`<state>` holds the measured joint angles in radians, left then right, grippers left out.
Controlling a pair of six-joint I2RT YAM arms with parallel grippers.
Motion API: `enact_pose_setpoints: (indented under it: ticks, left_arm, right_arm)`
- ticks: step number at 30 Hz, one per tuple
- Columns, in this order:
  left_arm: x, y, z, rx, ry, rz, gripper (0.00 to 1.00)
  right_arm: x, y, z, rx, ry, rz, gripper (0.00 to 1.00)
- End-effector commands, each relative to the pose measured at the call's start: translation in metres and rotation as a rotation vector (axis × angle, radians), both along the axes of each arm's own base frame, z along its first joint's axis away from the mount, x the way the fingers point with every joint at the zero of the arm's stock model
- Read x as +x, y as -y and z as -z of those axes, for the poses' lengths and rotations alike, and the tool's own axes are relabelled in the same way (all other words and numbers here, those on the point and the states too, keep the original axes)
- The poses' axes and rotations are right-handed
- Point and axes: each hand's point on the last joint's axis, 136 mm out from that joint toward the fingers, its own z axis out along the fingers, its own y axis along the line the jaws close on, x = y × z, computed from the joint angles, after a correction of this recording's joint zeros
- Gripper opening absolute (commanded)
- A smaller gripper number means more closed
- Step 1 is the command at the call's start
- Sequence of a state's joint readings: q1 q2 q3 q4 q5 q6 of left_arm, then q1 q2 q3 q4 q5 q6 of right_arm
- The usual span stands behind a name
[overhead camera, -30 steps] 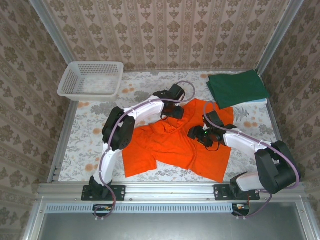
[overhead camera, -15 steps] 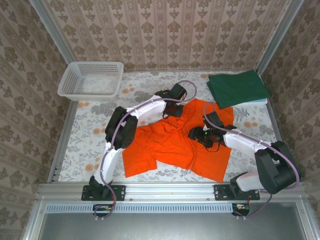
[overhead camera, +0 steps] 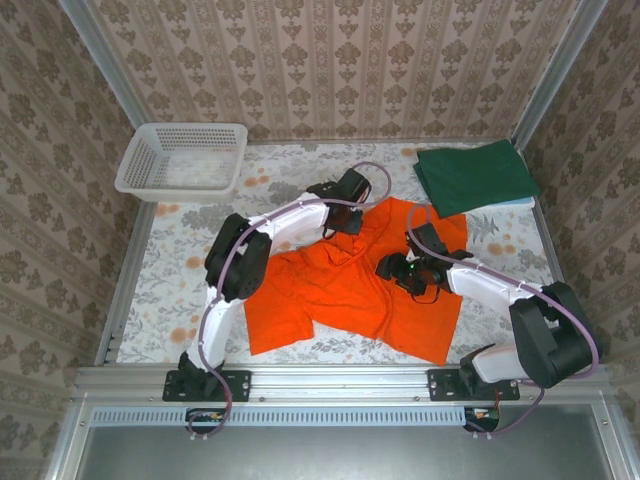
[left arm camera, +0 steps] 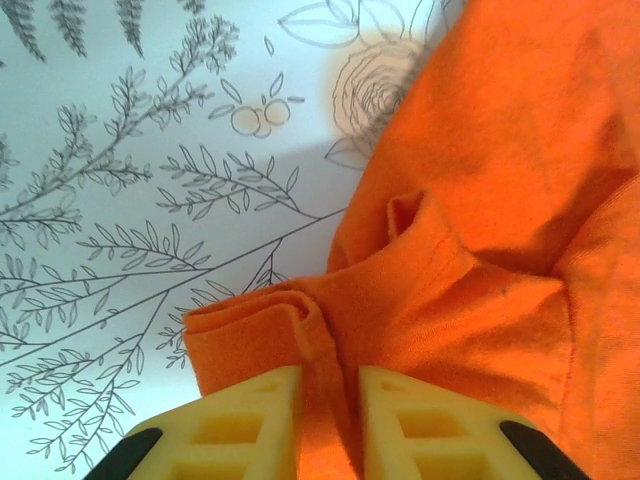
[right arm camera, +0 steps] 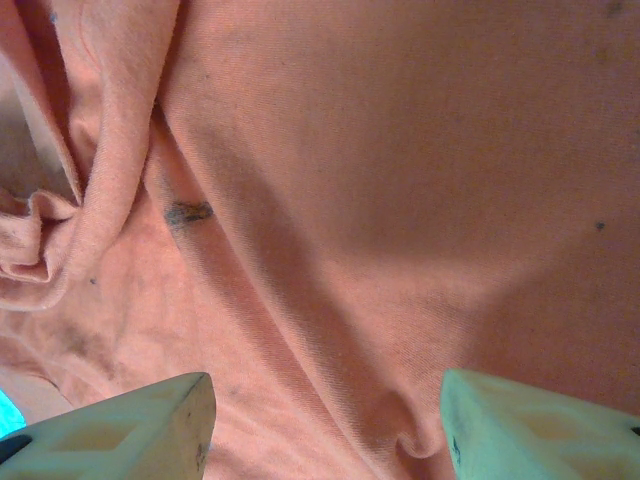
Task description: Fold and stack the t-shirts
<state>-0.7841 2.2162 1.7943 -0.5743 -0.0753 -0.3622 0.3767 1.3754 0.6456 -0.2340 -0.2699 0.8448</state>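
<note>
Folded t-shirt (overhead camera: 472, 175) behind spread t-shirt (overhead camera: 330, 295)

No text (or number) can be read.

The orange t-shirt (left arm camera: 480, 250) is matt knit cloth; the floral table cover (left arm camera: 120, 150) looks smooth.

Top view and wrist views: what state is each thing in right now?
orange t-shirt: spread out, rumpled, not yet folded
green t-shirt: folded, at the far right corner
basket: upright, far left corner
left hand: shut on a bunched edge of the orange t-shirt
right hand: open, low over the orange t-shirt
</note>
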Motion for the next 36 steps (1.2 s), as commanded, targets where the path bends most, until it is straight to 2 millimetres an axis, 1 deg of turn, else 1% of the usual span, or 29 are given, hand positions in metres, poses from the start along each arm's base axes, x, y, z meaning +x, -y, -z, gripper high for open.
enact_pose_setpoints:
  ticks: [1,6,14,16,19,20,22,25,31,34,36]
  left_arm:
    - [0.003,-0.001,-0.022,-0.028,0.038,0.005,0.21]
    - [0.003,0.001,-0.024,-0.042,0.042,0.005,0.21]
    - [0.003,0.001,-0.017,-0.042,0.024,0.008,0.19]
    - [0.003,0.001,-0.017,-0.042,0.025,0.008,0.13]
    - [0.002,0.000,-0.019,-0.042,0.026,0.007,0.00]
    - [0.003,0.000,-0.021,-0.044,0.032,0.006,0.00]
    - [0.003,-0.001,-0.028,-0.049,0.047,0.007,0.00]
    - [0.004,-0.005,-0.043,-0.058,0.088,0.008,0.00]
    - [0.011,-0.016,-0.089,-0.098,0.240,0.024,0.00]
    - [0.025,-0.025,-0.110,-0.114,0.304,0.039,0.00]
    - [0.038,-0.033,-0.123,-0.111,0.359,0.041,0.00]
  right_arm:
    - [-0.001,0.000,-0.003,0.018,0.001,0.006,0.63]
    - [-0.001,0.000,-0.004,0.018,0.003,0.004,0.63]
    - [0.000,0.000,-0.004,0.019,0.004,0.005,0.62]
    - [-0.001,0.000,-0.004,0.018,0.003,0.005,0.62]
    - [0.000,0.000,-0.004,0.019,0.002,0.006,0.62]
    - [0.000,0.000,-0.004,0.020,0.002,0.007,0.62]
    - [0.000,0.000,-0.004,0.020,0.001,0.008,0.62]
    - [0.001,0.003,-0.005,0.013,-0.001,0.017,0.62]
    - [0.006,0.014,-0.004,-0.008,-0.011,0.042,0.62]
    - [0.009,0.014,-0.005,-0.005,-0.014,0.041,0.62]
    - [0.011,0.013,-0.007,0.000,-0.008,0.039,0.62]
